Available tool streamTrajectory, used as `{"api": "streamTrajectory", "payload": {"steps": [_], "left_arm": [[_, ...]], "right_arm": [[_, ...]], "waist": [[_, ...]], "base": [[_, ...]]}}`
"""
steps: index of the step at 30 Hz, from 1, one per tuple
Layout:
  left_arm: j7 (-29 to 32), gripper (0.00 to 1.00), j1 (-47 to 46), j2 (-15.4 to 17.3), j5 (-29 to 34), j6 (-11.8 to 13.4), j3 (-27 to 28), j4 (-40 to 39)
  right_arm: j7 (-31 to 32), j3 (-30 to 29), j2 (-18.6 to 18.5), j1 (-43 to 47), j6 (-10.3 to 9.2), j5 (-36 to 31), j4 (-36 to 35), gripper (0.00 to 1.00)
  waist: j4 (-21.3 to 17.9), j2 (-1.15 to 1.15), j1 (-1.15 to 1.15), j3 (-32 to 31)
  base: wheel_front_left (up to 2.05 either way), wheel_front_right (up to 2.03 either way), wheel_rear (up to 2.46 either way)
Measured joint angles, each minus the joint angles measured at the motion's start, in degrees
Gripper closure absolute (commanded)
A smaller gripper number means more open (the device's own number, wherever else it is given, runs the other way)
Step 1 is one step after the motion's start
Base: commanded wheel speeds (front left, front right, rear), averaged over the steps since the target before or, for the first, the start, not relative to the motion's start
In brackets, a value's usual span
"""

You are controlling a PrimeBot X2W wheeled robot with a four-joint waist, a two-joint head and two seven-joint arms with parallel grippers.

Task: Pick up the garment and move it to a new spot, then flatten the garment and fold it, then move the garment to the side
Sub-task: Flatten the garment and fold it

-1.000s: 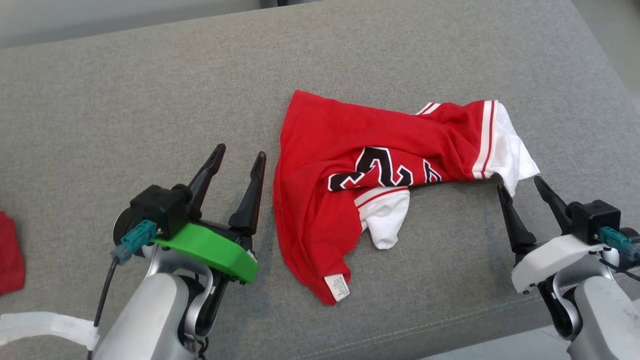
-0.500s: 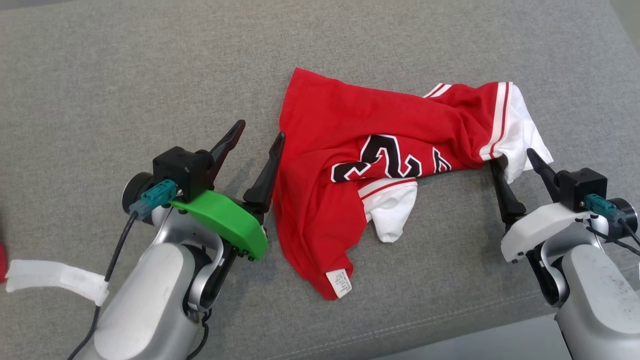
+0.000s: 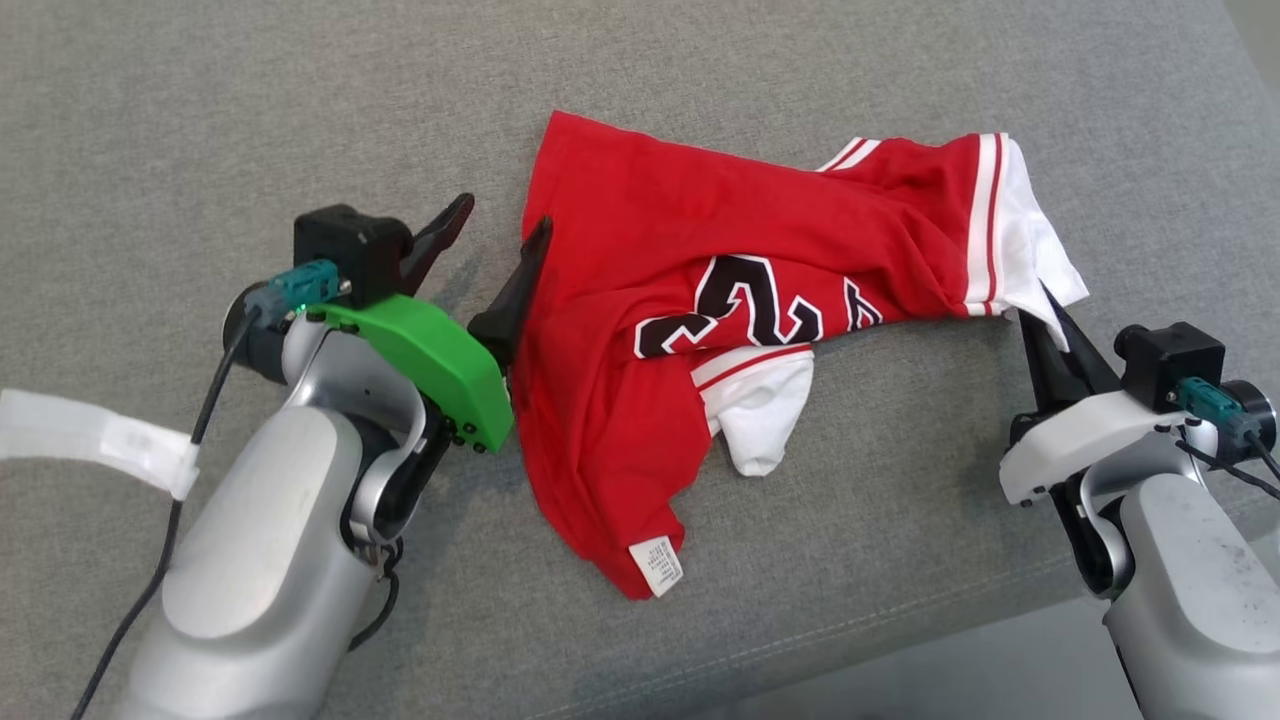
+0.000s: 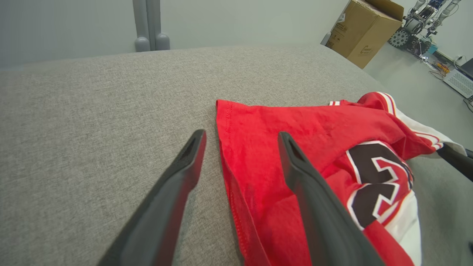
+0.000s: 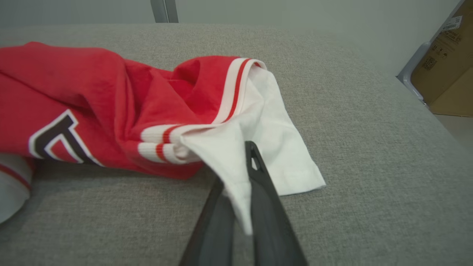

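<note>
A red garment [image 3: 700, 300] with black-and-white numerals lies crumpled across the middle of a grey cushion [image 3: 200, 150], stretching from centre frame to the upper right of the head view. Its white sleeve [image 3: 1030, 250], trimmed with red and white stripes, fans out at the right end. A second white sleeve [image 3: 760, 410] pokes out beneath the numerals, and a white label [image 3: 655, 565] shows at the garment's lowest corner.

At the right edge of the frame, the right gripper [image 3: 1040, 305] has its two dark fingers pressed together on the lower corner of the white sleeve; the right wrist view shows a fold of white cloth pinched between them.

At centre left, the left gripper [image 3: 505, 211] stands with its fingers spread wide and nothing clamped. In the left wrist view it straddles the garment's left hem, one finger over bare cushion and the other over red cloth. A white strip [image 3: 90, 435] trails from the left forearm at the left edge.

A brown cardboard box [image 4: 360, 31] stands on the floor beyond the cushion, upper right of the left wrist view, with one top flap raised. Its contents cannot be made out from this angle.
</note>
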Motion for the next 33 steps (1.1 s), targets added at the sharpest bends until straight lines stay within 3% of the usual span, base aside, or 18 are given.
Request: {"api": "streamTrajectory", "payload": {"steps": [12, 33], "left_arm": [[7.17, 0.0, -10.07, 0.01, 0.71, -1.45, -1.92, 9.53], [9.67, 0.0, -20.16, 0.96, 4.04, -1.27, -1.64, 22.88]], "right_arm": [[-0.93, 1.3, 3.19, -2.31, 0.14, 0.44, -0.31, 1.0], [-1.59, 4.59, 6.49, -5.03, 1.12, 1.22, 0.85, 1.0]], "waist": [[-3.45, 0.0, 0.0, 2.93], [-11.07, 0.0, 0.0, 6.38]], "base": [[0.0, 0.0, 0.0], [0.0, 0.0, 0.0]]}}
